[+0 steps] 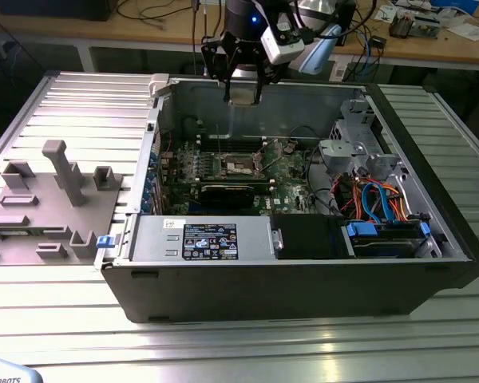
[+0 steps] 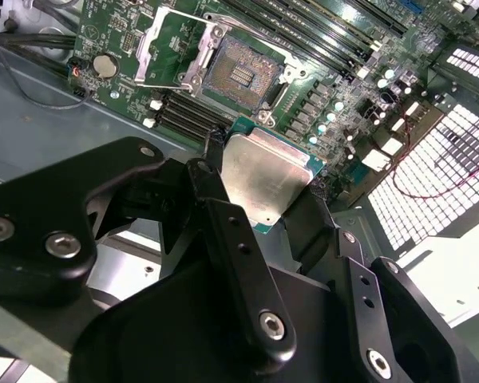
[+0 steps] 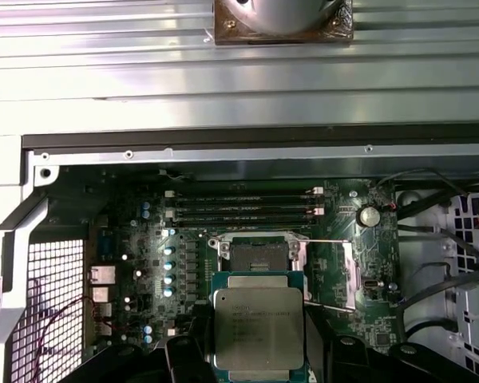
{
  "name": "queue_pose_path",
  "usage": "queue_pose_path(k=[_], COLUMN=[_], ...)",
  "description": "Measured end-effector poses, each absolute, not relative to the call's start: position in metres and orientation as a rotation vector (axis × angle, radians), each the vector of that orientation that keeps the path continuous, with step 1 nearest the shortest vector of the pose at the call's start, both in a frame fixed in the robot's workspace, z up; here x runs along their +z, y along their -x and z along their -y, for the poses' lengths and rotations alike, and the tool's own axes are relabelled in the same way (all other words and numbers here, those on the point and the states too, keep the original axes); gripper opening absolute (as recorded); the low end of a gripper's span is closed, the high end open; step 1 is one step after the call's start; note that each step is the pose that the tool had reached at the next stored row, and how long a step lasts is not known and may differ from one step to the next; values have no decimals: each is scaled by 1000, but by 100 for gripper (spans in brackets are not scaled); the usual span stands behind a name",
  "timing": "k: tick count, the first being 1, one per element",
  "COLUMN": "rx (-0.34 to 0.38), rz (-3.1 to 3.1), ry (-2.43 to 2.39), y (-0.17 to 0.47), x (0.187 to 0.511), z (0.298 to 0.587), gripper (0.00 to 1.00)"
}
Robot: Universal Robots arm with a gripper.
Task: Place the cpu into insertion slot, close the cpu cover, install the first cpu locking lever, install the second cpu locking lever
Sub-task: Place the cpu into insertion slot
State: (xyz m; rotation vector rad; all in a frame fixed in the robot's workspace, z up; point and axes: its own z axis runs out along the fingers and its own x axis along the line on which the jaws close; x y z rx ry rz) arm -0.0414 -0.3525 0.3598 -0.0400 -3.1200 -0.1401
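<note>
My gripper (image 1: 243, 89) hangs above the back wall of the open computer case (image 1: 431, 271), shut on the cpu (image 1: 244, 92). In both wrist views the cpu (image 2: 265, 177) (image 3: 258, 323) is a silvery square chip held by its edges between the black fingers (image 2: 223, 231). Below it on the green board lies the insertion slot (image 2: 239, 70) (image 3: 255, 257) (image 1: 241, 166), its dark contact field bare. The cpu cover (image 2: 201, 57) (image 3: 351, 271) stands swung open beside the slot. The cpu is well above the slot and apart from it.
Long black memory slots (image 3: 243, 206) run beside the socket. A drive cage with blue and orange cables (image 1: 375, 199) fills the case toward the exterior view's right. A power supply (image 1: 199, 239) sits at the front. A grey fixture (image 1: 56, 191) stands on the ribbed table outside.
</note>
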Motion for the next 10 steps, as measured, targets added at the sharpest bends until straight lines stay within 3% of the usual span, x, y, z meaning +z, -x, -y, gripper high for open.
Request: queue_pose_path(k=[10], rx=[-140], rz=[3120], ry=[40], y=[42], x=[355], z=[353], gripper=[55])
